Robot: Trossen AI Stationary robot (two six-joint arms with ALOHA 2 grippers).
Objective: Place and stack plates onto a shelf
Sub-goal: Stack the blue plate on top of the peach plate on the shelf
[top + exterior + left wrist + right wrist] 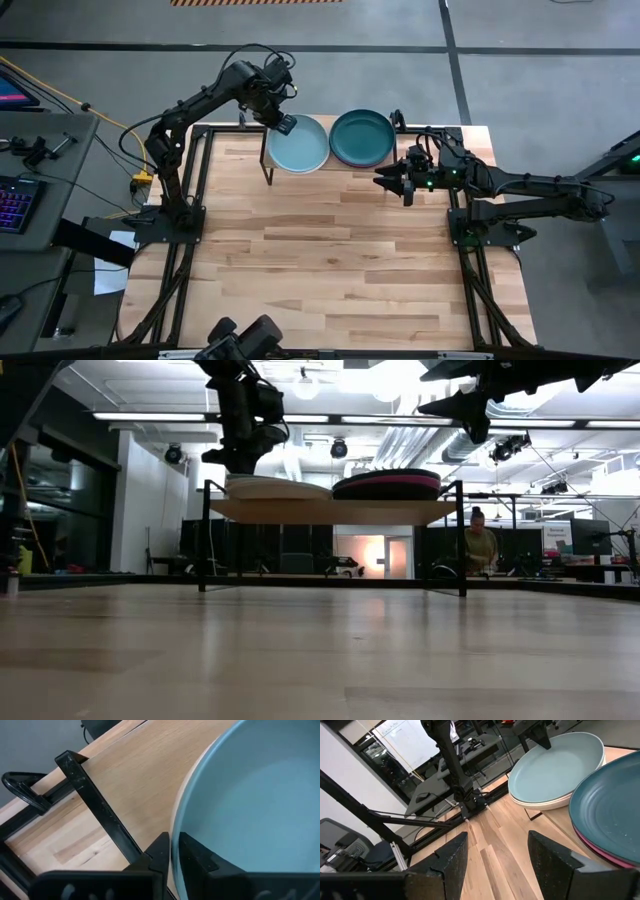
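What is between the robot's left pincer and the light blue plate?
Nothing visible. The left pincer already has its fingers on either side of the pale blue-green plate's rim, on the left stack on the shelf. The right pincer waits open beside the shelf.

The shelf (300, 176) board is almost wholly covered by the two stacks. Below the blue-green plate (298, 144), only thin rims show; they look cream-white. Beneath the teal plate (612, 812), a magenta edge (600, 851) shows, cut off at the frame. The left gripper (174, 851) hides part of the blue-green rim.
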